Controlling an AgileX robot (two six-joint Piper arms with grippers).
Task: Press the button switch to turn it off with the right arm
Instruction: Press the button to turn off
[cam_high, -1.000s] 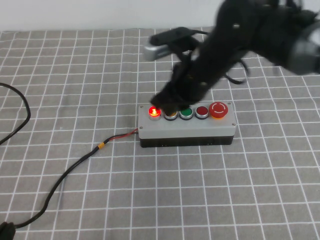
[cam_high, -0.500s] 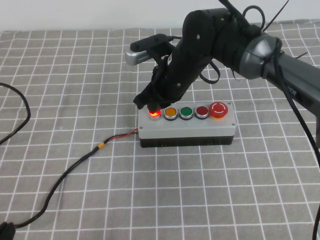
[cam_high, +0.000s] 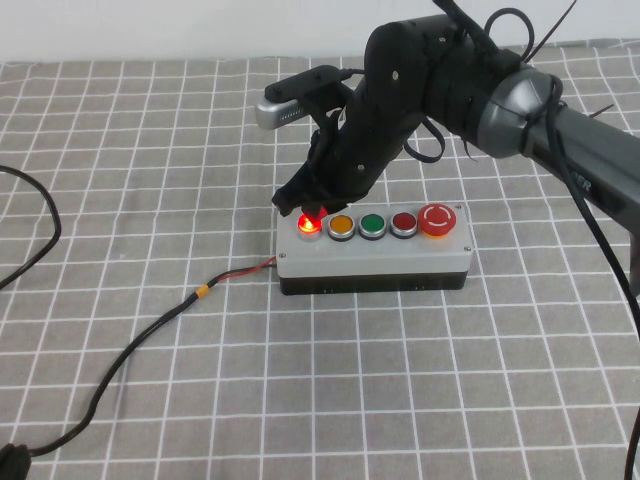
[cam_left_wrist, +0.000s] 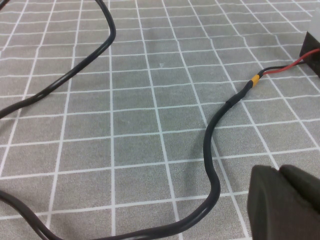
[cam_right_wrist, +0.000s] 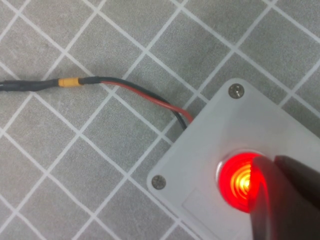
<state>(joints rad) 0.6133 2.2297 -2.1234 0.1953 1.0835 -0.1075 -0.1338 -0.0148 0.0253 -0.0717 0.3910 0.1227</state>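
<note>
So the button switch (cam_high: 309, 225) is the leftmost one on the grey button box (cam_high: 372, 258), and it's glowing bright red. The box sits around the middle of the grey checkered tablecloth (cam_high: 150, 130). Next to the lit one, going toward the robot's right, there's a yellow button (cam_high: 341, 226), a green button (cam_high: 372, 225), a darker red button (cam_high: 403, 223) and then the big mushroom button (cam_high: 437, 219) with the white arrows.

The right gripper (cam_high: 297, 203) is right on top of the lit button. In the right wrist view a dark fingertip (cam_right_wrist: 282, 200) overlaps the edge of the glowing button switch (cam_right_wrist: 240, 182); it looks like contact, but I honestly can't tell if it's pushing down or just touching. The fingers look pressed together into one dark tip. The right arm (cam_high: 440, 80) reaches in from the robot's right side, with a silver-grey bar (cam_high: 285, 110) sticking out behind the gripper.

A black cable (cam_high: 130, 350) with a red wire (cam_high: 250, 270) at the end runs into the box's left side.

The left gripper (cam_left_wrist: 285, 200) shows in its own wrist view and just barely in the high view's bottom-left corner, hovering low near that cable (cam_left_wrist: 212, 150), well away from the box. Its fingers are closed.
</note>
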